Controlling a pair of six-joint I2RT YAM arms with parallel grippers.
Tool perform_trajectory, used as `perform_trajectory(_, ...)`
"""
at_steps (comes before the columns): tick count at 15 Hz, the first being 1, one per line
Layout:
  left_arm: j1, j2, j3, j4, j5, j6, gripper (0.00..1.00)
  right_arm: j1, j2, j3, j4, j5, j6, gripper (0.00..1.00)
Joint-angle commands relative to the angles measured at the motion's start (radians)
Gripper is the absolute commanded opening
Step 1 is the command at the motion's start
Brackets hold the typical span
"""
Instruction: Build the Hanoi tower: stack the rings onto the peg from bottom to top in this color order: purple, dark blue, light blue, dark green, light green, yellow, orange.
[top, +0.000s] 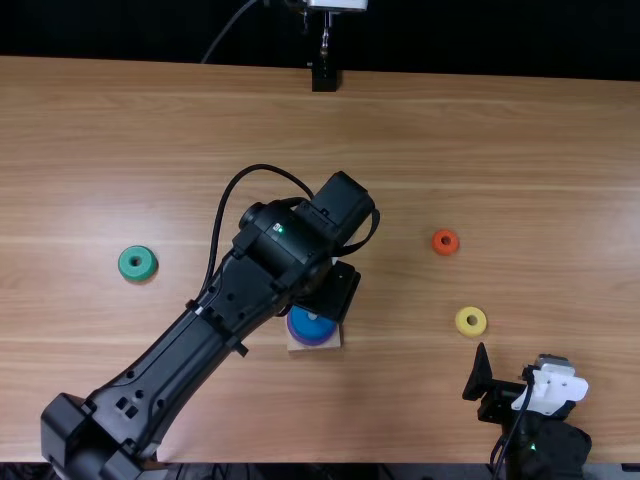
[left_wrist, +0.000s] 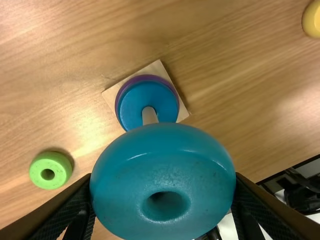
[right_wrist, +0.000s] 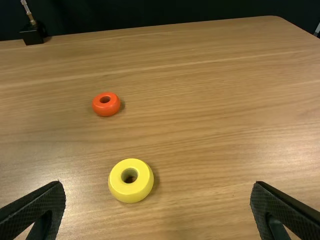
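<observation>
Carefully centre the light blue ring (left_wrist: 162, 172), gripped between the left fingers (left_wrist: 67, 207), over the peg (left_wrist: 149, 116) before lowering; right fingers (right_wrist: 42, 202) gape wide, empty

Top view: desk (top: 560, 150) across most of the frame. Base (top: 294, 346) on it, a bit below centre. Bottom ring (left_wrist: 145, 77) on base, top ring (left_wrist: 135, 100) on that, peg (left_wrist: 149, 116) up through both. Left ring (top: 138, 263) on desk, middle left of frame. Upper right ring (top: 445, 241) on desk, right of centre; lower right ring (top: 471, 320) below it, slightly further right. Stand (top: 325, 78) at top centre. Left wrist view: near ring (left_wrist: 50, 170) on desk, apart from base, opposite side from lower right ring. Held ring (left_wrist: 165, 215) in left pincer (top: 330, 290).
</observation>
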Motion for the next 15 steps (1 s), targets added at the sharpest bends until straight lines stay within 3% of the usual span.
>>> perform_trajectory(1, -0.005, 0.016, 0.039, 0.002, -0.003, -0.003, 0.02, -0.008, -0.012, -0.106, -0.060, 0.012, -0.001, 1.00)
perform_trajectory(2, -0.005, 0.016, 0.039, 0.002, -0.005, -0.001, 0.10, -0.008, -0.012, -0.106, -0.060, 0.010, -0.001, 1.00)
perform_trajectory(3, -0.005, 0.016, 0.038, 0.002, -0.005, 0.001, 0.33, -0.008, -0.012, -0.107, -0.060, 0.010, -0.001, 1.00)
perform_trajectory(5, -0.003, 0.016, 0.033, 0.000, -0.007, 0.001, 1.00, -0.008, -0.012, -0.107, -0.060, 0.010, -0.001, 1.00)
perform_trajectory(7, 0.000, 0.016, 0.033, -0.007, 0.008, -0.001, 1.00, -0.008, -0.012, -0.107, -0.060, 0.012, -0.001, 1.00)
perform_trajectory(13, 0.009, 0.010, 0.041, 0.004, -0.005, 0.003, 1.00, -0.008, -0.012, -0.106, -0.060, 0.012, -0.001, 1.00)
perform_trajectory(15, 0.055, 0.008, 0.062, 0.052, 0.010, 0.004, 1.00, -0.008, -0.012, -0.107, -0.060, 0.010, -0.001, 1.00)
